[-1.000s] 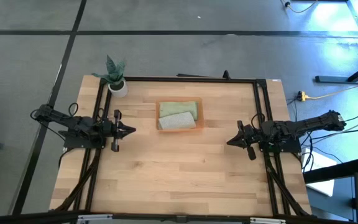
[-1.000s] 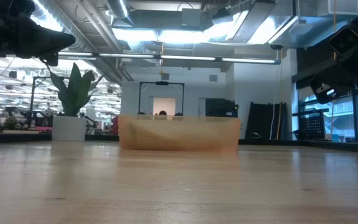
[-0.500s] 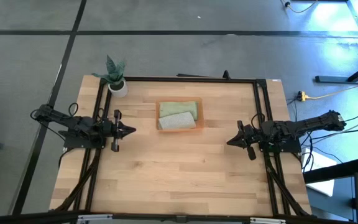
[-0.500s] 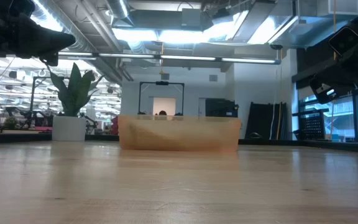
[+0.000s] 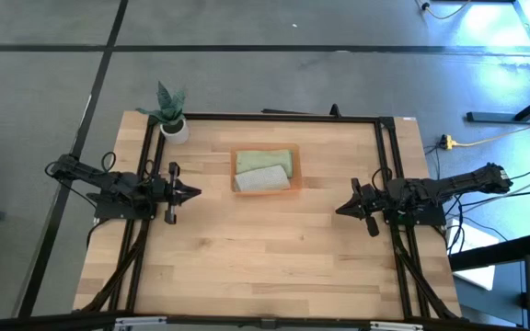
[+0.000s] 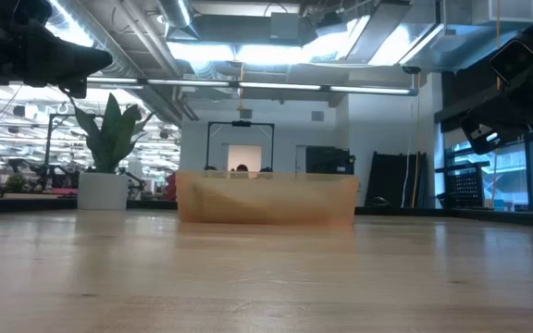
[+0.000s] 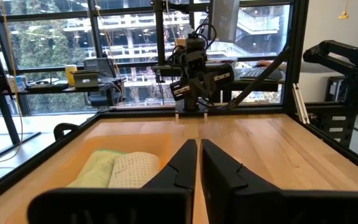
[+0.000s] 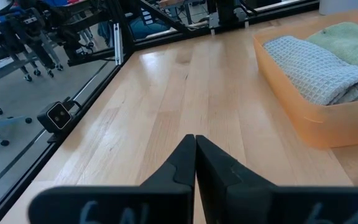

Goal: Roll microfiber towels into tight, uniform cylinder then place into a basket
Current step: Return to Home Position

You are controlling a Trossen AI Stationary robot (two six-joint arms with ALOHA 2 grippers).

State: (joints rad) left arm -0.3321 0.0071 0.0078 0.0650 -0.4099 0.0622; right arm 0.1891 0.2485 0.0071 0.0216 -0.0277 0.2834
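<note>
Basket (image 5: pixel 296 171) sits mid-table toward the far edge, gray towel (image 5: pixel 263 179) beside green towel (image 5: pixel 267 160) inside. Low view gives us only its wall; both wrist views show the towels. Left gripper (image 5: pixel 194 193) and right gripper (image 5: pixel 340 210) hang near opposite side edges, fingers pressed together, open tabletop between.

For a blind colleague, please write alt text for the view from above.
An orange basket holds a green towel and a gray towel on a wooden table. The left gripper and the right gripper wait shut and empty at opposite sides.
</note>
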